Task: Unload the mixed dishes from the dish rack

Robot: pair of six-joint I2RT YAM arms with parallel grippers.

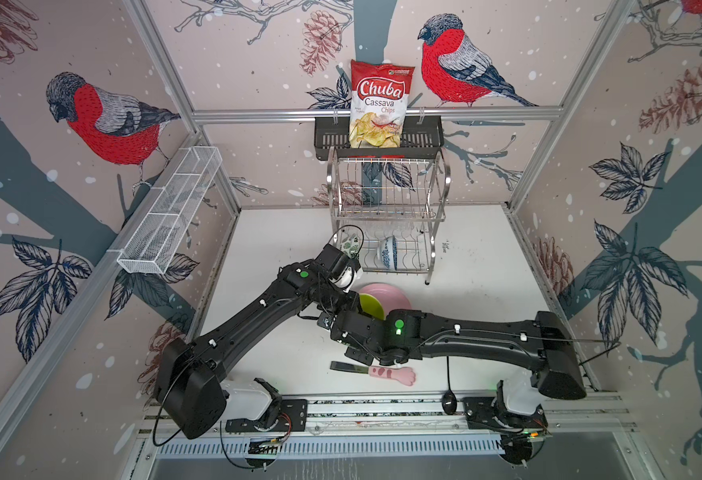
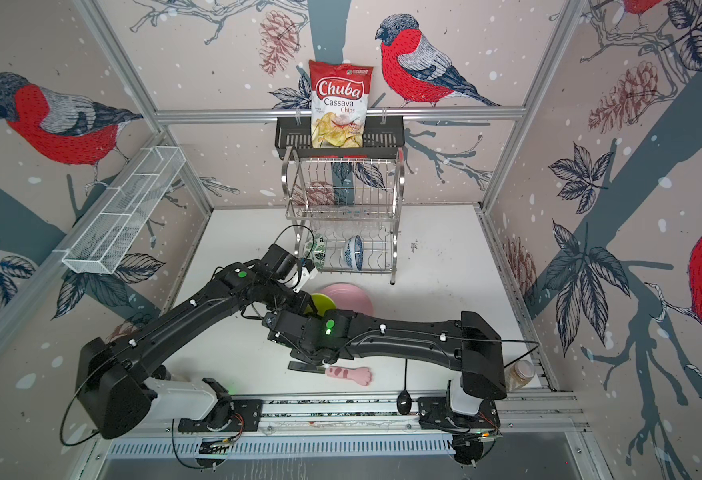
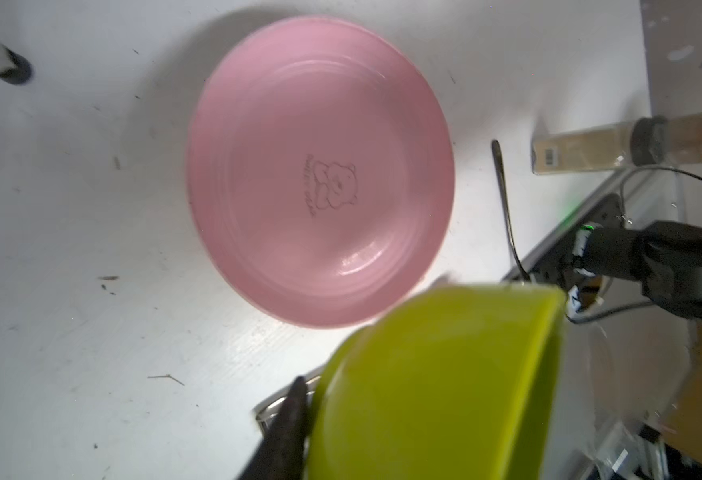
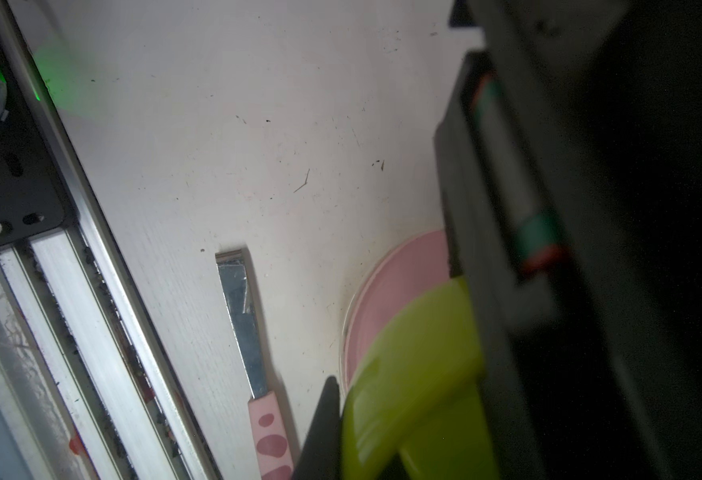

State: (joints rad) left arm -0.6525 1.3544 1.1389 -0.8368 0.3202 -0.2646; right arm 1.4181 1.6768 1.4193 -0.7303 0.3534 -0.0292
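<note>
Right gripper (image 4: 343, 415) was closed on the rim of the tilted glossy lime-green bowl (image 1: 370, 306), held at the edge of the round pink plate (image 1: 392, 294) in front of the two-tier steel wire dish rack (image 1: 386, 208). One finger (image 3: 293, 411) of the left gripper (image 3: 332, 419) was pressed against the bowl; its closure could not be told.

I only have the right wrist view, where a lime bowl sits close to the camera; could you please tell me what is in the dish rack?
Observer: Two bowls stand on edge in the dish rack's lower tier, a green-leaf bowl and a blue-white bowl.
Operator: Thanks. Where does the pink plate lie?
Observer: Flat on the table, in front of the rack.
Operator: Is anything beside the knife?
Observer: A black spoon lies right of it in both top views.
</note>
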